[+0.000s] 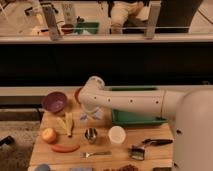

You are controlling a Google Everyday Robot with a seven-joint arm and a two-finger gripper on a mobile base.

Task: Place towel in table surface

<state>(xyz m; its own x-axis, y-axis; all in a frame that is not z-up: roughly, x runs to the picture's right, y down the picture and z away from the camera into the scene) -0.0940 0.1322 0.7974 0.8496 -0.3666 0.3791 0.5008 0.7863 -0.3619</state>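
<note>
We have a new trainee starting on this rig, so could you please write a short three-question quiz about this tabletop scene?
1. True or false: the towel lies inside the green tray.
2. Which lies nearest the purple bowl? A) white cup B) banana C) fork
3. Where is the gripper?

Key
1. False: it hangs under the arm's end, over the table surface, left of the tray.
2. B
3. At the arm's end, above the middle of the table, right at the towel, between the purple bowl and the tray.
</note>
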